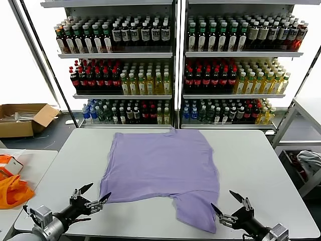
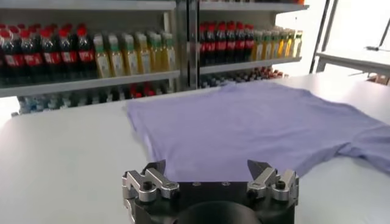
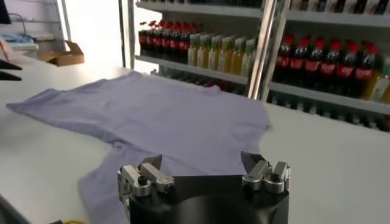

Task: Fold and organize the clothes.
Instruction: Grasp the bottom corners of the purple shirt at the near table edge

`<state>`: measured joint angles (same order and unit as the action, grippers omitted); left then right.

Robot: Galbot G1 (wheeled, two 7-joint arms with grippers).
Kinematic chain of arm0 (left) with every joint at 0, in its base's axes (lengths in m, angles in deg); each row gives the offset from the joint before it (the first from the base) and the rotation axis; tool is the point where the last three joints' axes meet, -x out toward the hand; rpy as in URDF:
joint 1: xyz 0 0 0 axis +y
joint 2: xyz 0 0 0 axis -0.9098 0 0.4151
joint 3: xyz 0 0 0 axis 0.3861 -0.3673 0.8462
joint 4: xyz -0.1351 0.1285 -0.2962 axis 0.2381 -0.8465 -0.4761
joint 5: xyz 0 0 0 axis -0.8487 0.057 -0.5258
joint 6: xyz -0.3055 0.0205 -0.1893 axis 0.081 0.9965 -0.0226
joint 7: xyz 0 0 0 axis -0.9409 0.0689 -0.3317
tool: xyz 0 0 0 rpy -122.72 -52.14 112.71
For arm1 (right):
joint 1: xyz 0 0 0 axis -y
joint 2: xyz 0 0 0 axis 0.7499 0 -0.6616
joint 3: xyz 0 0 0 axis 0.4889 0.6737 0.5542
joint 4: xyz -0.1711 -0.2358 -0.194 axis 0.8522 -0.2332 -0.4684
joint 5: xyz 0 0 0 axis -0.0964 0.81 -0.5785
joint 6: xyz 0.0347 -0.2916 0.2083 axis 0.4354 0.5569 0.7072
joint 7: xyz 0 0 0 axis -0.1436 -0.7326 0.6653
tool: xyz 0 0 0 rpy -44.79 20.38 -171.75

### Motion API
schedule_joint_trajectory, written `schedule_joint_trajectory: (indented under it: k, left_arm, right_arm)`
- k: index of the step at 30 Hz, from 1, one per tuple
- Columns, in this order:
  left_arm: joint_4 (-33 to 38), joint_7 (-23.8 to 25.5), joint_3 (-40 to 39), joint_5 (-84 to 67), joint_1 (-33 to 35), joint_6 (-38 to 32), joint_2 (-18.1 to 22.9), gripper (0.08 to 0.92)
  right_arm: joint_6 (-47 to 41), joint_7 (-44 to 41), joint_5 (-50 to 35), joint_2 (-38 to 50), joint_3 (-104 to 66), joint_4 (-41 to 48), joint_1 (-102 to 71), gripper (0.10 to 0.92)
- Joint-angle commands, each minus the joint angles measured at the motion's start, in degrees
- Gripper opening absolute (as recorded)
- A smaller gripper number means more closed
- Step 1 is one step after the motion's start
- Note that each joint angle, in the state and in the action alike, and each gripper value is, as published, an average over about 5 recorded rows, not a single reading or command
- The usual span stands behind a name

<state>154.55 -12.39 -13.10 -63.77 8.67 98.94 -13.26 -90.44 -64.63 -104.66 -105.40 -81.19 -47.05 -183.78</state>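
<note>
The lavender T-shirt lies spread flat on the white table, plain side up, with one sleeve reaching toward the front edge. My left gripper stands open at the front left, its fingertips just short of the shirt's near-left corner. At the front right my right gripper is open too, right beside the sleeve's edge. In the left wrist view the shirt stretches out past the open gripper. The right wrist view shows the shirt beyond that open gripper. Neither holds anything.
Shelves of bottles stand behind the table. An orange fabric item lies on a side table at the left, a cardboard box is on the floor beyond it. A grey-white cloth bundle sits at the far right.
</note>
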Motion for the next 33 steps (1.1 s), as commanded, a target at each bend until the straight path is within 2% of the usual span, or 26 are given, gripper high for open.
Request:
schedule_joint_trajectory:
  k: [1,9,12,25,28,33]
  left_arm:
    - [-0.86,-1.51,-2.11,2.18,-0.71,2.58,-0.4,0.823]
    - [-3.23,-2.44,-2.2,1.65,-1.33,2.6,-0.46,0.823]
    - [-3.78,-2.88,-2.47,1.63,-1.55,2.67,-0.26,0.822]
    - [-4.67,-3.51,-3.2,1.15,-1.93,2.87,0.99,0.817]
    - [-4.81,-3.68,-3.29,1.07,-1.88,2.79,1.27,0.772]
    - [-5.31,-4.41,-3.66,0.25,-1.74,2.65,1.86,0.63]
  right_arm:
    - [-2.36,0.65,1.0,0.82,1.13,-0.99,-1.63,0.823]
    - [-2.44,0.91,1.01,-0.77,2.65,0.04,-2.0,0.823]
    - [-2.56,1.52,0.94,-1.18,3.44,0.54,-1.72,0.798]
    - [-2.46,2.34,0.81,-2.48,6.04,3.65,-1.58,0.438]
    - [-2.18,2.2,1.16,-3.18,6.6,3.81,-1.83,0.351]
    - [-1.49,2.17,1.15,-3.82,7.09,3.39,-2.23,0.204]
